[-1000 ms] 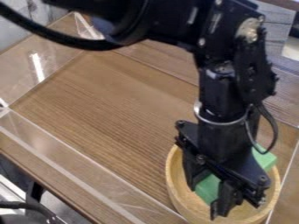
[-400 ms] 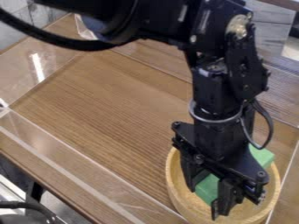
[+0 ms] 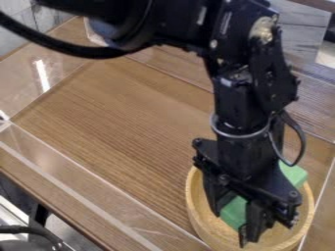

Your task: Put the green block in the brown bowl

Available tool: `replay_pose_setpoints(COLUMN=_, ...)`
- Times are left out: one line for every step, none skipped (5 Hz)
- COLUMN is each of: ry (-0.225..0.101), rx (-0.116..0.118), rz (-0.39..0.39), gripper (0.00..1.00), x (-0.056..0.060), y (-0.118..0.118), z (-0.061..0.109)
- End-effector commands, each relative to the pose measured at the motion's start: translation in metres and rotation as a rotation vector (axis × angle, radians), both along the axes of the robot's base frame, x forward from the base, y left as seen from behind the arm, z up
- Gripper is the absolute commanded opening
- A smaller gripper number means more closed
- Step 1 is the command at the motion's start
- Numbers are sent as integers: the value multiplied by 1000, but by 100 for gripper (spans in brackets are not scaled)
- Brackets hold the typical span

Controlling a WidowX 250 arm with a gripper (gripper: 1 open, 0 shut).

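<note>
Gripper (image 3: 252, 218) hanging over brown bowl (image 3: 207, 224), fingers clamping on green block (image 3: 234, 211) inside rim. I'm seeing wood-grain table (image 3: 124, 127) beside bowl.

Block (image 3: 234, 212): middle covered by gripper (image 3: 246, 186). Bowl (image 3: 210, 231): far rim hidden by gripper. Arm (image 3: 170, 22): cut off by top edge.

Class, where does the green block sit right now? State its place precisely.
In the camera view, the green block is at the lower right, inside the rim of the brown bowl, partly hidden behind the dark pincer.
</note>
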State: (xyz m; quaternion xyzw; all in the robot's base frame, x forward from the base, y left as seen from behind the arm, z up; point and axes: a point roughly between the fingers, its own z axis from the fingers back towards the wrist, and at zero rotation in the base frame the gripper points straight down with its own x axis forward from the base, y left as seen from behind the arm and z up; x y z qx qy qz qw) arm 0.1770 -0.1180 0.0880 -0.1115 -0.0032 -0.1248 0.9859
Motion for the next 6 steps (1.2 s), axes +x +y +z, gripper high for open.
replay_pose_setpoints(ry=-20, rx=-24, rz=19, gripper=0, x=6, y=-2, z=5)
replay_pose_setpoints(ry=-13, rx=-31, rz=28, gripper=0, x=6, y=-3, z=3)
replay_pose_setpoints(ry=-8, rx=-35, rz=33, gripper=0, x=8, y=-1, z=0)
replay_pose_setpoints(ry=-2, rx=-40, rz=38, gripper=0, x=10, y=1, z=-4)
replay_pose_setpoints(ry=3, rx=-44, rz=43, gripper=0, x=11, y=3, z=-7)
replay_pose_setpoints(ry=8, rx=-49, rz=48, gripper=0, x=13, y=5, z=-9)
